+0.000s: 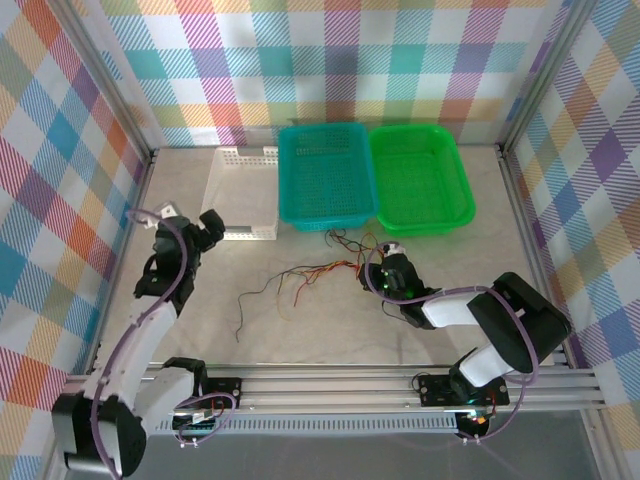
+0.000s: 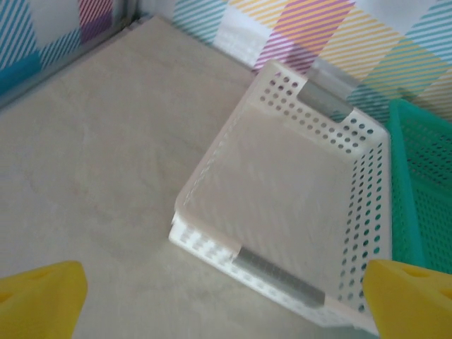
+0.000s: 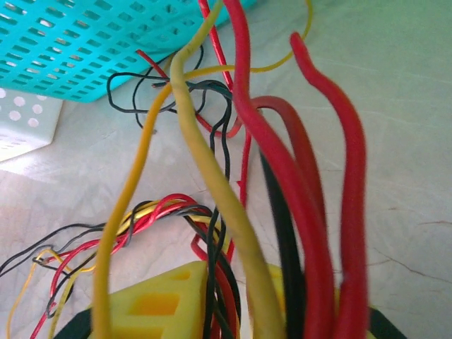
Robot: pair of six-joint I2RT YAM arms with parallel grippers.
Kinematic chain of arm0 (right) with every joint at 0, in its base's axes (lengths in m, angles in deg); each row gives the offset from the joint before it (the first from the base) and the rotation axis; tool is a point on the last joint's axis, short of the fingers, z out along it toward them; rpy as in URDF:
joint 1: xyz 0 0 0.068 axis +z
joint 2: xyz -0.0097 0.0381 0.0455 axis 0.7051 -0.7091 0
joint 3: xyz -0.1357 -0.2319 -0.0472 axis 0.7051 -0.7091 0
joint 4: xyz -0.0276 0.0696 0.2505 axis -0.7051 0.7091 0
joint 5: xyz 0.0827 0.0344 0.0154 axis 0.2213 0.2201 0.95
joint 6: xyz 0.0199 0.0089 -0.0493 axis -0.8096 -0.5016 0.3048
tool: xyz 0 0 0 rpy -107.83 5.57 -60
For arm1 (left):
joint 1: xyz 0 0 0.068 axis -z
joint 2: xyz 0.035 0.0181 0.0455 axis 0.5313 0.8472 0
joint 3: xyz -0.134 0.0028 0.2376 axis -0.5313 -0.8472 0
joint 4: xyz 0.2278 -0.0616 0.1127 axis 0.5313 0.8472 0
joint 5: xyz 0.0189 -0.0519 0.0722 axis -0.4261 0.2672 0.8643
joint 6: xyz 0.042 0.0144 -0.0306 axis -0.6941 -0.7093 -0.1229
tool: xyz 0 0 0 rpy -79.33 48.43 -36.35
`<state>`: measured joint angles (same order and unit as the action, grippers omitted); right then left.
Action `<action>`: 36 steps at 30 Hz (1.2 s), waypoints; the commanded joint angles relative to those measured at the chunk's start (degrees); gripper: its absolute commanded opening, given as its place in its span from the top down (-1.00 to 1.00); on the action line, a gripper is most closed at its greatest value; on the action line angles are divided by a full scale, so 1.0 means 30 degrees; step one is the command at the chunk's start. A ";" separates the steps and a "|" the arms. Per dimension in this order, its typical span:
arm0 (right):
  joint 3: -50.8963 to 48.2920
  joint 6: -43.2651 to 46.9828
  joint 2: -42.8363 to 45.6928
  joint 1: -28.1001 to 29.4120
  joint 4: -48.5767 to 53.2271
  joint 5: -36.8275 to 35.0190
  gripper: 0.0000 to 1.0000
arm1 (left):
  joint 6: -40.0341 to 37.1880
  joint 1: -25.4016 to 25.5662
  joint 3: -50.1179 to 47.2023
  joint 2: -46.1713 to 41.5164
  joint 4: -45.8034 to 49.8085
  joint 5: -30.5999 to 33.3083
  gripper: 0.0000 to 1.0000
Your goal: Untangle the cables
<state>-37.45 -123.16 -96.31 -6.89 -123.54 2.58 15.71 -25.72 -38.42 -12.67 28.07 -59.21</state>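
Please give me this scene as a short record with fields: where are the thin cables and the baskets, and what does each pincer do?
cables: thin red, yellow, orange and black cables, tangled on the table, in front of the baskets
baskets: white basket, teal basket, green basket, in a row at the far side
left pincer: left pincer open, beside the white basket, apart from the cables
right pincer: right pincer shut on the cables at the tangle's right end
task state: not yet untangled
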 commanded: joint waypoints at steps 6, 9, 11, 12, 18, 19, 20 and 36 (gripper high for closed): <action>0.0980 0.1777 0.1732 0.0286 0.1852 0.1145 1.00 | 0.5142 0.0132 0.0838 -0.2583 0.6475 -0.2858 -1.00; 0.1270 0.2286 0.2661 0.0457 0.2866 0.1600 1.00 | 0.4192 0.0144 0.1580 -0.1849 0.7273 -0.4154 -1.00; 0.1398 0.2623 0.3606 0.0559 0.3462 0.2103 1.00 | 0.3742 0.0197 0.1702 -0.1407 0.7463 -0.4796 -1.00; 0.1482 0.2780 0.4090 0.0590 0.3779 0.2348 1.00 | 0.3731 0.0227 0.1576 -0.1293 0.7434 -0.5055 -1.00; 0.3278 0.4099 0.7188 0.0620 0.7961 0.4237 1.00 | 0.3991 0.1650 0.0433 -0.0687 0.4956 -0.6441 -1.00; 0.3644 0.4293 0.7580 0.0618 0.8593 0.4706 1.00 | 0.3905 0.2242 0.0401 -0.0518 0.4455 -0.6472 -1.00; 0.3944 0.4432 0.7881 0.0620 0.9063 0.5090 1.00 | 0.3890 0.2797 0.0454 -0.0330 0.4094 -0.6379 -1.00; 0.8924 0.5767 0.7506 -0.0075 1.4655 1.0721 1.00 | 0.2307 0.8146 -0.0739 0.1447 -0.4319 -1.0763 -1.00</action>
<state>-13.06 -107.40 -73.23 -6.54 -81.88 30.25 23.69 -2.46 -38.59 -8.78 21.57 -86.31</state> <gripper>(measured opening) 0.121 0.997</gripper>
